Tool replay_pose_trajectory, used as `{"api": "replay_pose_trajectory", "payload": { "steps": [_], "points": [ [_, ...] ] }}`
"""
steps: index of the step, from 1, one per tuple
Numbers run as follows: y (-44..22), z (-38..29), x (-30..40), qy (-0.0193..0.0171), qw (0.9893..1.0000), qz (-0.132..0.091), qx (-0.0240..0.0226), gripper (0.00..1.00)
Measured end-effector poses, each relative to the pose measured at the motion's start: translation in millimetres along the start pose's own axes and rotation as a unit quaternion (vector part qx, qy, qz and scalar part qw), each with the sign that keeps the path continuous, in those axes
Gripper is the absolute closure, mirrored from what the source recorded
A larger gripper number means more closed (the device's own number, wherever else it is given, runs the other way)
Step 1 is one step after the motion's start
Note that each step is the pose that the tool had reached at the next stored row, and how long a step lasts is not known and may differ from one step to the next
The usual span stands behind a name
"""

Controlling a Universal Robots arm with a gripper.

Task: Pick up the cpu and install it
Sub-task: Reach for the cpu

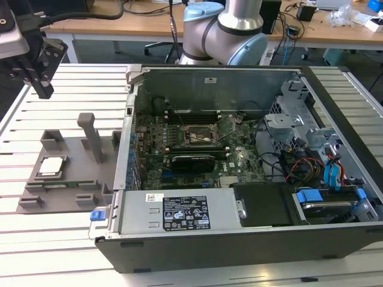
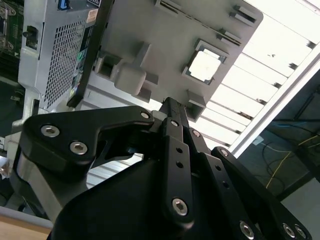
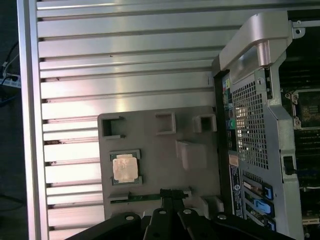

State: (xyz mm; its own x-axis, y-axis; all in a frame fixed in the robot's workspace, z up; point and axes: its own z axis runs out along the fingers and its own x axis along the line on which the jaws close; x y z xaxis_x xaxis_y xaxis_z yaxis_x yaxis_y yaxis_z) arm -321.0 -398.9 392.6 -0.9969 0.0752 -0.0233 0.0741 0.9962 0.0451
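Empty gripper (image 1: pixel 43 91), fingers pressed together, is hovering well above the grey fixture plate (image 1: pixel 72 149), cpu (image 1: pixel 51 166) lying flat below it in a pocket near the plate's edge at the exterior view's left.

Silver arm (image 1: pixel 240 13) with pale blue joint caps (image 1: pixel 202 11); matte black claw (image 2: pixel 170 103), silver hex screws (image 2: pixel 50 131).

Exterior view is lit evenly from overhead; soft shadow is cast inside the case (image 1: pixel 209 89). In the second wrist view the slats (image 2: pixel 280 55) are blown out white and the gripper (image 2: pixel 170 103) is left dark against them. In the first wrist view glare bands are seen on the slats (image 3: pixel 125 55); the cpu (image 3: pixel 124 168) lid is washed pale.
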Motion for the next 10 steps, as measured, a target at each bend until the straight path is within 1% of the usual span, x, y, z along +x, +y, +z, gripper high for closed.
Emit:
{"api": "replay_pose_trajectory", "payload": {
  "steps": [6,10],
  "points": [
    [-0.5,-0.1,7.2,0.0,1.0,0.0,0.0,0.89],
    [-1.1,-0.4,15.0,0.0,1.0,0.0,0.0,0.89]
  ]
}}
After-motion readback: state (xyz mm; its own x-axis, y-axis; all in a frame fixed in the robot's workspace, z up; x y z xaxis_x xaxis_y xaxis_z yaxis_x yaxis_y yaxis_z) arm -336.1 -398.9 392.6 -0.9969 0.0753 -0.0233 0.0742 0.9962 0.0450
